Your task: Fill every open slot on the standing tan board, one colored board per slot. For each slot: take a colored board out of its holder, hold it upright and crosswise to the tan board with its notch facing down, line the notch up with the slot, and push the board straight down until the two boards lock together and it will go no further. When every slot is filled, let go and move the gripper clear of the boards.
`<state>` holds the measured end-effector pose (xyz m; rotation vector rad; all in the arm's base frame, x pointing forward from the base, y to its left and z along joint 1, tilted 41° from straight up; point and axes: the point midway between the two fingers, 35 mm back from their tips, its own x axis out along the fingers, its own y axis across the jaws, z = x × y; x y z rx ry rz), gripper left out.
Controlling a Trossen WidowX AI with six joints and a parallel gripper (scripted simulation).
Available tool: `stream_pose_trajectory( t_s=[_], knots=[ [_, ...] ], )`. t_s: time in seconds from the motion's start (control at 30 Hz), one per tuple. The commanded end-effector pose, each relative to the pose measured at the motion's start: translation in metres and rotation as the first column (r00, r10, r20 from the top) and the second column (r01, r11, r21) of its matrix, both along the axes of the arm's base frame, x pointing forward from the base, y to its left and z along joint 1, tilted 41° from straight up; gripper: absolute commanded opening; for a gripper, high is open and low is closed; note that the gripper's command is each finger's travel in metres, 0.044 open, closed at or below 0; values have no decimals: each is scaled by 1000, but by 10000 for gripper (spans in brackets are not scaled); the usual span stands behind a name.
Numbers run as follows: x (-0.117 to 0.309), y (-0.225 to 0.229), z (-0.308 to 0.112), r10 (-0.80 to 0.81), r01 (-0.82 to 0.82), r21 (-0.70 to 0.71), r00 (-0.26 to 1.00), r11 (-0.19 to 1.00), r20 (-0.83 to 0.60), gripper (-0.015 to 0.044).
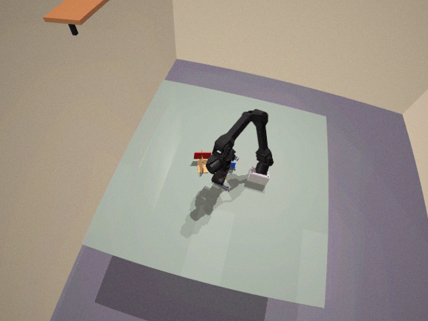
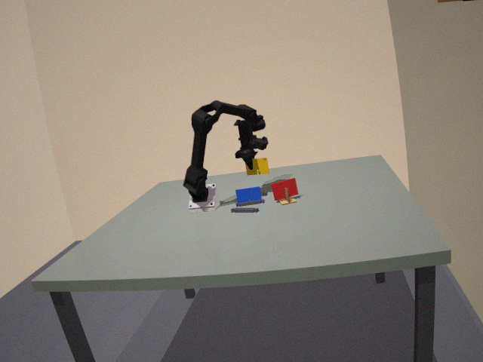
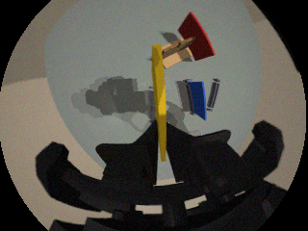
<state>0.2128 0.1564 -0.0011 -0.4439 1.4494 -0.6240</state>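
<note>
My gripper point(image 2: 250, 167) point(image 3: 163, 129) is shut on the yellow board point(image 2: 263, 166) point(image 3: 159, 91), held upright in the air with its notch facing down. In the wrist view its far end overlaps the near end of the standing tan board point(image 3: 174, 48) point(image 2: 287, 193); the exterior view shows it well above the table. The red board point(image 1: 201, 154) point(image 2: 284, 189) point(image 3: 199, 38) stands crosswise on the tan board. The blue board point(image 1: 233, 165) point(image 2: 248, 194) point(image 3: 198, 98) stands upright in its holder. The arm hides part of the boards in the top view.
An empty grey holder point(image 2: 244, 210) point(image 3: 214, 94) lies beside the blue board, on the side away from the yellow board. Another empty holder point(image 1: 221, 186) shows below the gripper in the top view. The arm's white base point(image 1: 258, 177) point(image 2: 201, 208) is near the holders.
</note>
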Motion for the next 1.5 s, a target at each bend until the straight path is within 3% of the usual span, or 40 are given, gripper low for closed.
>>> stream_pose_trajectory(
  t_s=[0.0,1.47],
  knots=[
    [8,-1,4,26,-26,2,1000,1000,-13,0],
    [94,-51,46,299,-301,27,925,953,-235,0]
  ],
)
